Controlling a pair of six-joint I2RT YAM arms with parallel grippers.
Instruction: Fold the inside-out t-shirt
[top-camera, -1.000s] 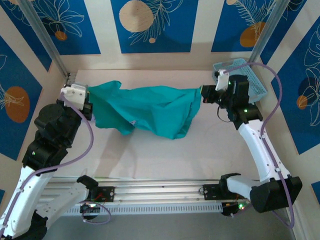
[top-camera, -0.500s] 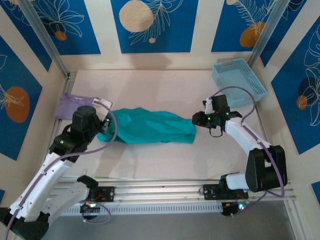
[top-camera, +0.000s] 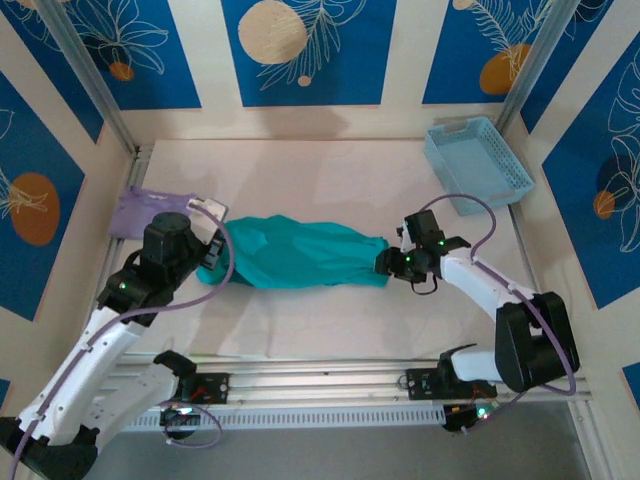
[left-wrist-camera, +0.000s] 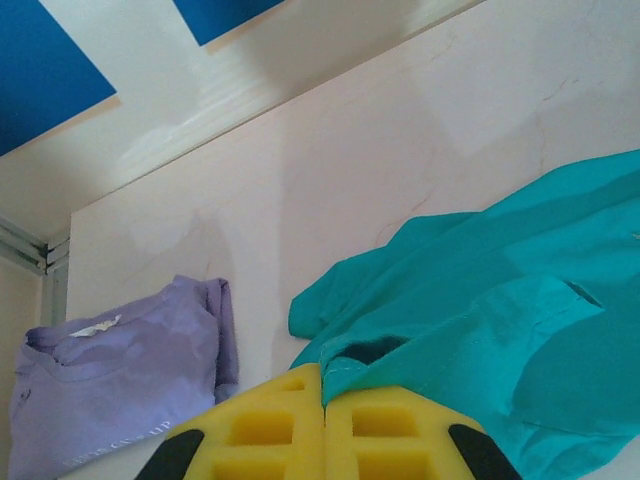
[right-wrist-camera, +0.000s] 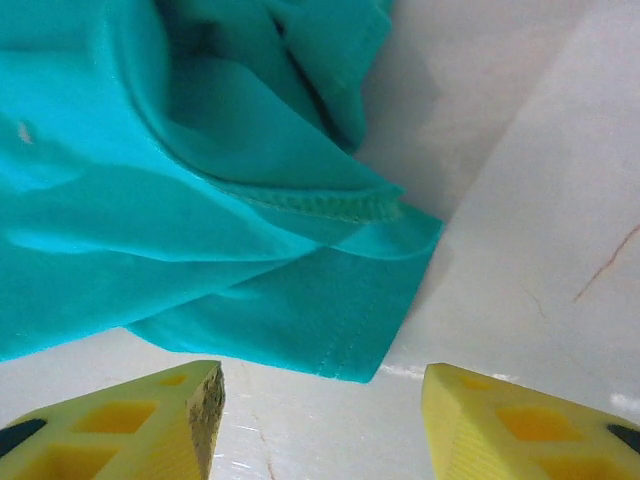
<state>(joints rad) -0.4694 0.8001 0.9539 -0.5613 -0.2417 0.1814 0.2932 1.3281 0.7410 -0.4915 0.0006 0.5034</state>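
We have the teal t-shirt (top-camera: 300, 255) lying bunched in a long roll mid-table (top-camera: 330, 170), between our arms. Our left gripper (left-wrist-camera: 322, 375) pinches its left end, while our right gripper (right-wrist-camera: 320, 372) stands parted and empty just off the right hem. If the left pulls alone, we risk dragging the cloth toward the lavender garment (left-wrist-camera: 110, 370)

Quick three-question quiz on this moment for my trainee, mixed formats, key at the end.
1. True or false: the right gripper is clamped on the teal t-shirt.
2. Fill in: the blue basket sits at the table's far ____ corner.
3. The left gripper is: A open above the basket; B shut on the t-shirt; C open on the table.
Key: 1 false; 2 right; 3 B.
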